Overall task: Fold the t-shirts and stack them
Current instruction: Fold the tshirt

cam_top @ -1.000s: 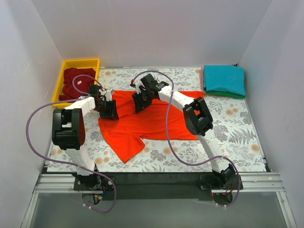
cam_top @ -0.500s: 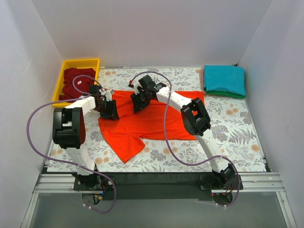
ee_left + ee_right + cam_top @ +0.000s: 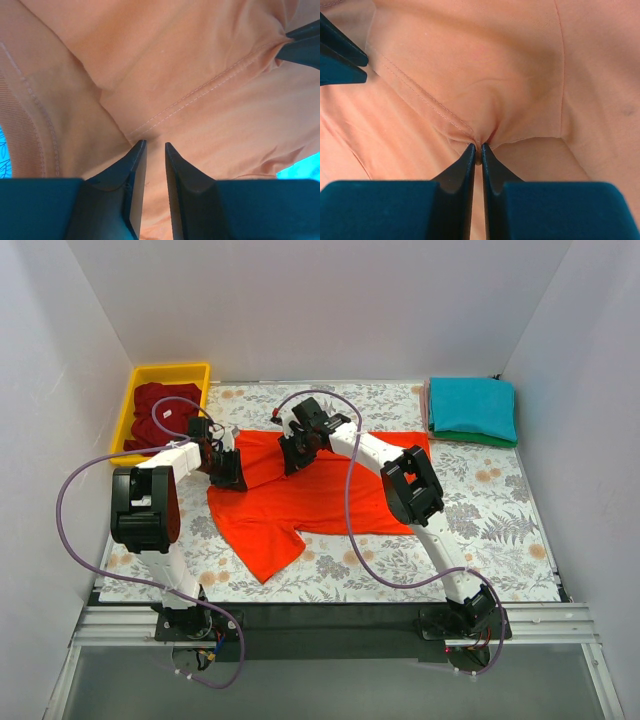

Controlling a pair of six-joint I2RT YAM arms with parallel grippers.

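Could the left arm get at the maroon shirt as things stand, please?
Likely yes for reach: the maroon shirt lies uncovered in the bin, close by the left gripper. Its jaws are part open over the orange shirt, so it need not let go first.

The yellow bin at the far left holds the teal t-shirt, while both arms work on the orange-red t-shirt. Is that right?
No. The top external view shows the yellow bin holding the dark maroon t-shirt; the teal t-shirt lies folded at the far right. Both arms do work on the orange-red t-shirt.
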